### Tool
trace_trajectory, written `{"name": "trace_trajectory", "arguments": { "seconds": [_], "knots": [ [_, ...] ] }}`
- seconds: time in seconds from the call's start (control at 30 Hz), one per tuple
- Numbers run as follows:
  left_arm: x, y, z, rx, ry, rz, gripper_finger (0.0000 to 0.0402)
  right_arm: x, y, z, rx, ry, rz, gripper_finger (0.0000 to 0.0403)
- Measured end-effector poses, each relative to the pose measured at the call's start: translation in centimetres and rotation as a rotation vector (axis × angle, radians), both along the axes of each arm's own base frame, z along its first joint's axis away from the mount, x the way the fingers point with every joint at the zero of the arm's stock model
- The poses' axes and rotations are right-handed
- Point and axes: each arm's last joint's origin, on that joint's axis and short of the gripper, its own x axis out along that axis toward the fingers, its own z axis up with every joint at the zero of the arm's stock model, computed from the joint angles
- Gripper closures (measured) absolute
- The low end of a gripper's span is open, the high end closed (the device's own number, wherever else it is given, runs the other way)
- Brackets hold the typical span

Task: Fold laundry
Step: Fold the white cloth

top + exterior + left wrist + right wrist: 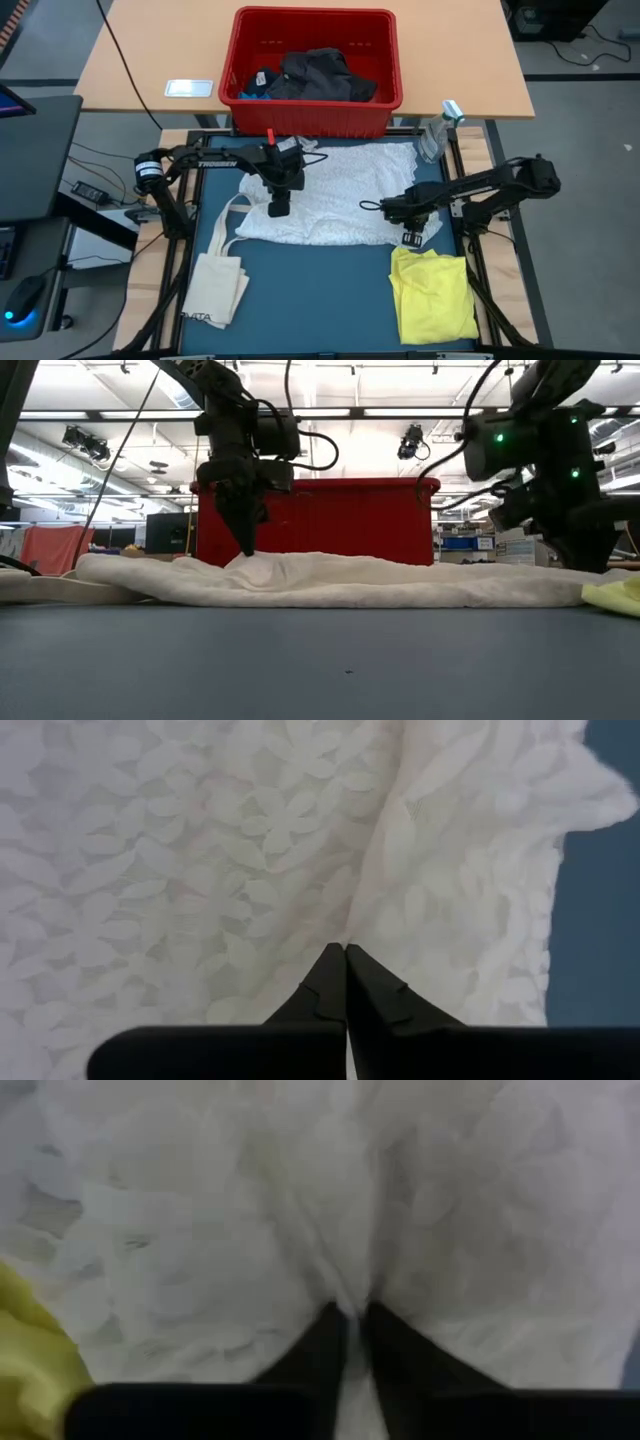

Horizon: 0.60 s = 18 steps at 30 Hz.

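The white garment (340, 195) lies spread across the middle of the counter (320, 300). On its left part, the left gripper (279, 208) has its jaws pressed together, pinching a raised fold. At its right front edge, beside the yellow garment (432, 295), the right gripper (411, 238) has its jaws nearly together around a ridge of white cloth; whether they clamp it is hard to make out

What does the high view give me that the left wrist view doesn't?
Only the high view shows the right gripper at the white garment's edge, the folded yellow garment, the tote bag and the red bin holding dark pieces. Only the left wrist view shows the garment's leaf texture and cloth pinched in the shut left gripper. Both show that gripper on the white garment.
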Motion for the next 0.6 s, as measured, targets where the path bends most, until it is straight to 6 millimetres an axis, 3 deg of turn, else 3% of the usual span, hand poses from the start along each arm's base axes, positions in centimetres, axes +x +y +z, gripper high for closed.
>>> {"name": "trace_trajectory", "arguments": {
  "seconds": [0.13, 0.3, 0.4, 0.5, 0.6],
  "knots": [
    [-0.3, -0.1, 0.0, -0.018, 0.034, 0.044, 0.0401, 0.4, -0.1, 1.5, 0.040, 0.002, -0.029, 0.0394],
    [-1.1, -0.4, 0.1, -0.052, 0.110, 0.085, 0.0401, 1.1, -0.9, 7.1, -0.018, -0.118, -0.065, 0.0399],
    [-1.5, -0.5, 0.3, -0.041, 0.134, 0.090, 0.0401, 1.1, -2.3, 9.5, -0.069, -0.204, -0.106, 0.0400],
    [-1.7, -0.1, 0.5, 0.010, 0.146, 0.108, 0.0401, 0.7, -4.6, 9.6, -0.125, -0.209, -0.194, 0.0400],
    [-2.1, 0.8, 0.6, 0.066, 0.152, 0.148, 0.0401, 0.3, -7.4, 8.0, -0.129, -0.151, -0.269, 0.0401]
  ]
}}
